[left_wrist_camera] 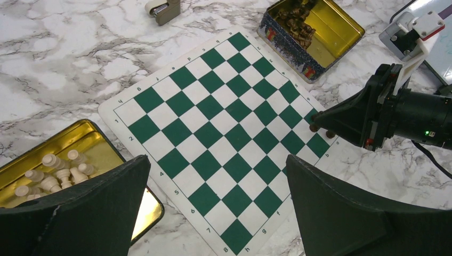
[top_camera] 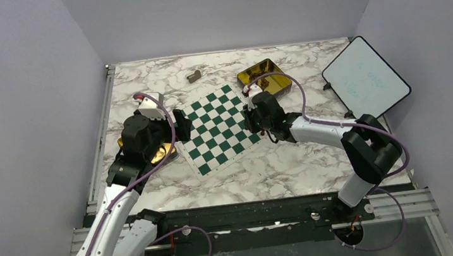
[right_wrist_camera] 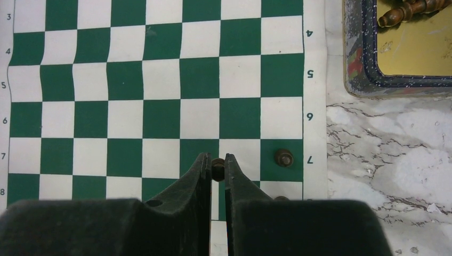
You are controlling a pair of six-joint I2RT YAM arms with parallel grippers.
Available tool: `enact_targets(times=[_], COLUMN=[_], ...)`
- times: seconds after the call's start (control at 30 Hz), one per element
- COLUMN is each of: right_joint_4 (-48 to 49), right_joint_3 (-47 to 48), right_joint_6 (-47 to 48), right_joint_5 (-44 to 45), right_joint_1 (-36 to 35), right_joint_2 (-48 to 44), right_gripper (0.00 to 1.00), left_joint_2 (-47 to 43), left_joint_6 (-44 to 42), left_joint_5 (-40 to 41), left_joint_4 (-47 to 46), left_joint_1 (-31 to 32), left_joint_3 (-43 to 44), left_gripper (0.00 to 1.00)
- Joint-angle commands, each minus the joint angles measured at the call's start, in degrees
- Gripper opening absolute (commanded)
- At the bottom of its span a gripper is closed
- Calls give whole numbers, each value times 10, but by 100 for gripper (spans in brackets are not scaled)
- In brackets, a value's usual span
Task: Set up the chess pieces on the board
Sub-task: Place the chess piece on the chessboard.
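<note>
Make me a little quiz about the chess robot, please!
1. True or false: the left gripper is open.
2. What is the right gripper pinching? A) a spoon B) a dark chess piece C) nothing
3. Fill in: the loose dark pawn on the board stands on row number ___.
Key: 1 true; 2 B; 3 seven (7).

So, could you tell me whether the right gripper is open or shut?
Shut: the right gripper pinches a dark brown chess piece between its fingertips, over row 7 of the chessboard.
</note>
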State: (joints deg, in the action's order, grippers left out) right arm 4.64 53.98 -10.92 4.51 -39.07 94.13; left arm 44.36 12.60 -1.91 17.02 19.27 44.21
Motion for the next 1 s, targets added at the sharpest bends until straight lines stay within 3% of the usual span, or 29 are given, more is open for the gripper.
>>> enact_targets(times=[0.0,0.97], right_joint_4=[51,111], right_joint_3=[-16,-41], right_joint_6=[5,44], right_joint_5=[32,95], right_joint_1=[-12,-30], right_joint_2=[-4,63], right_gripper=[13,13], left_joint_2=[-9,-15], left_joint_6=[-1,0], left_joint_5=[-5,-9], left_joint_4=[-6,-7], left_joint_1=[3,3], left_joint_3=[-4,-4], left_gripper=[99,99])
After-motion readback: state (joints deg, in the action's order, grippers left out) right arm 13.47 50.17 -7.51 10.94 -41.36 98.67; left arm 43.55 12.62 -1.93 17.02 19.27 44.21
